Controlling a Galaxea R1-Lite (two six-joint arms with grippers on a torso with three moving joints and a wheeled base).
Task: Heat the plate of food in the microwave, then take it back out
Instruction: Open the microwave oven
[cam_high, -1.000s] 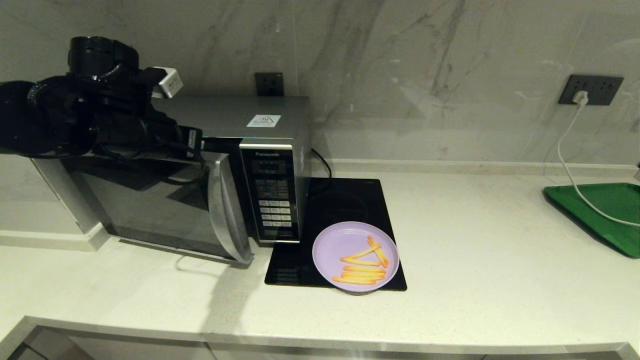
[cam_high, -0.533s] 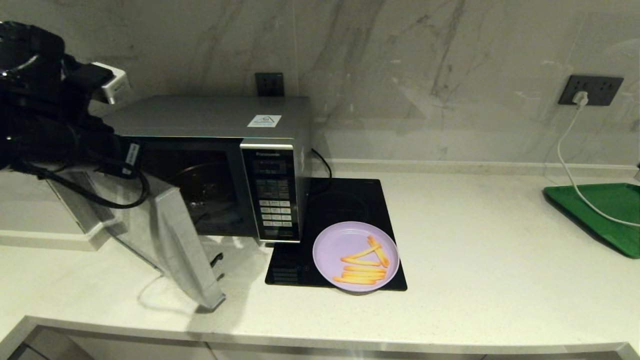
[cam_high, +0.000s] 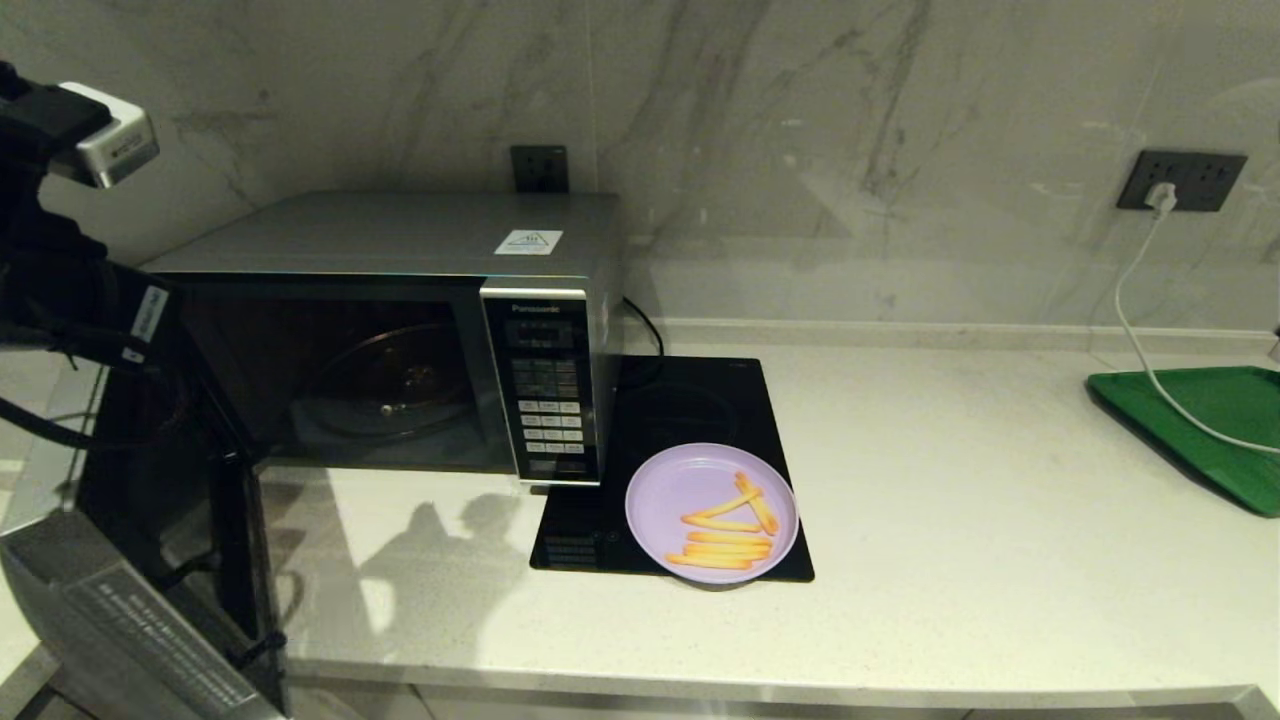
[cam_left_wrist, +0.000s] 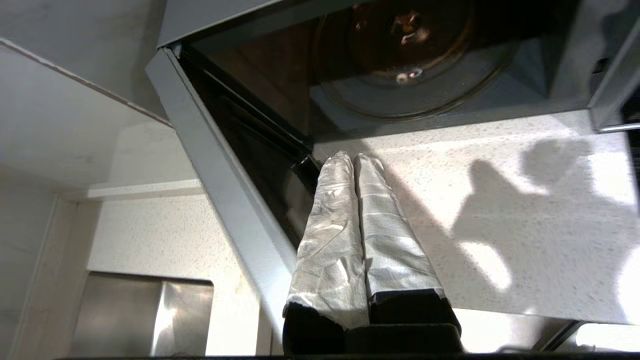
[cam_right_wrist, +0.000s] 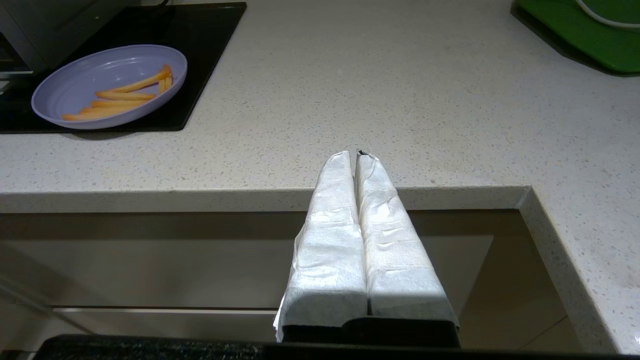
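Observation:
The silver-grey microwave (cam_high: 420, 240) stands at the back left with its door (cam_high: 170, 520) swung wide open to the left. Its glass turntable (cam_high: 390, 385) is bare. The lilac plate of food (cam_high: 712, 512), with several orange fry sticks, rests on the black hob to the right of the microwave. My left gripper (cam_left_wrist: 355, 158) is shut and empty, just inside the open door (cam_left_wrist: 215, 165), in front of the cavity. My right gripper (cam_right_wrist: 356, 154) is shut and empty at the counter's front edge, well right of the plate of food (cam_right_wrist: 107, 85).
A flat black induction hob (cam_high: 690, 410) lies under the plate. A green tray (cam_high: 1210, 420) sits at the far right with a white cable (cam_high: 1140, 340) running over it from a wall socket. The counter's front edge (cam_right_wrist: 250, 197) is close to my right gripper.
The microwave door has swung from nearly closed to wide open. My left arm moved left and toward me with it. The plate has not moved.

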